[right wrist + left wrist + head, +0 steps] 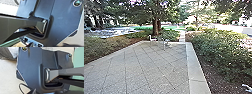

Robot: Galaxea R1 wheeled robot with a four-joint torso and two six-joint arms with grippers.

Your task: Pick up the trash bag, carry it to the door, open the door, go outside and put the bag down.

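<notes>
Trash bag (9,52) (crumpled, translucent) | past base plate's (31,62) edge | both wrists face plate | hands: released or clenched, can't tell

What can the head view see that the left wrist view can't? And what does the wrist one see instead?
The head view shows a big tree trunk, leafy bushes and, far off, what looks like a pale chair at the end of the yard.

The left wrist view shows the robot's own dark plate and crinkly grey plastic that looks like the trash bag.

Both show pale paving.
</notes>
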